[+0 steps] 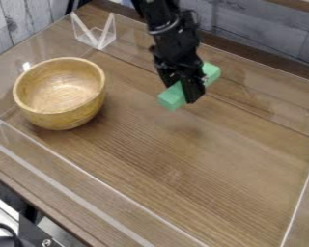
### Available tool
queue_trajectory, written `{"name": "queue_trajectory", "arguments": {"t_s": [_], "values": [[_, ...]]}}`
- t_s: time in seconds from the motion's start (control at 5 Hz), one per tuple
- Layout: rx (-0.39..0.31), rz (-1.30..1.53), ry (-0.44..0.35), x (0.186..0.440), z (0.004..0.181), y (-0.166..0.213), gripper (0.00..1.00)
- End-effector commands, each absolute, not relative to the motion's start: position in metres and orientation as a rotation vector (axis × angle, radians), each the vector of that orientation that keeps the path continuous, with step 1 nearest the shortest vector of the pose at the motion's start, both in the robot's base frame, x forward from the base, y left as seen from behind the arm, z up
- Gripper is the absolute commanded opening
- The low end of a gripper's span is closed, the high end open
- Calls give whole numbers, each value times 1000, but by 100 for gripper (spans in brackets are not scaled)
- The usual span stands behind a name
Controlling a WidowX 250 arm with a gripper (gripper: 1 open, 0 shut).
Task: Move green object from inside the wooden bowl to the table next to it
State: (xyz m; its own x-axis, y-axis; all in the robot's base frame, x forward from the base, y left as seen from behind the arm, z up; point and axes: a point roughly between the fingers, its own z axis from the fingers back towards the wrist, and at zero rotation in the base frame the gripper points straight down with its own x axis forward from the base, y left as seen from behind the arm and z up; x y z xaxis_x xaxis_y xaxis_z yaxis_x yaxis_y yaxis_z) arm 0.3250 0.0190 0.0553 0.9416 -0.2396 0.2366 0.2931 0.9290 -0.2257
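One black gripper (183,85) clamps the bright-green rectangular block (178,94) low over the brown wood-grain table (183,174), right of the empty round wooden bowl (61,92).

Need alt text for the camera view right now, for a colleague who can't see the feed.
A black robot gripper holds a bright-green rectangular block just above the brown wood-grain table, to the right of an empty round tan wooden bowl. Clear acrylic walls edge the table.

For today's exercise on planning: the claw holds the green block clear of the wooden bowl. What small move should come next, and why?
Probably lower it to the tabletop, then open. The black claw grips the bright-green rectangular block to the right of the round light-tan wooden bowl, which is empty. The block seems just above the brown wood-grain table.
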Motion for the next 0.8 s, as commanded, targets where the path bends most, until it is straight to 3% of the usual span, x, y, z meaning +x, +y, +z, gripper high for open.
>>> {"name": "queue_trajectory", "arguments": {"t_s": [0.0,0.4,0.6], "values": [[-223,-225,-238,336,61,28,0],[-199,-111,-205,359,72,44,0],[-192,-62,-181,349,71,52,0]]}}
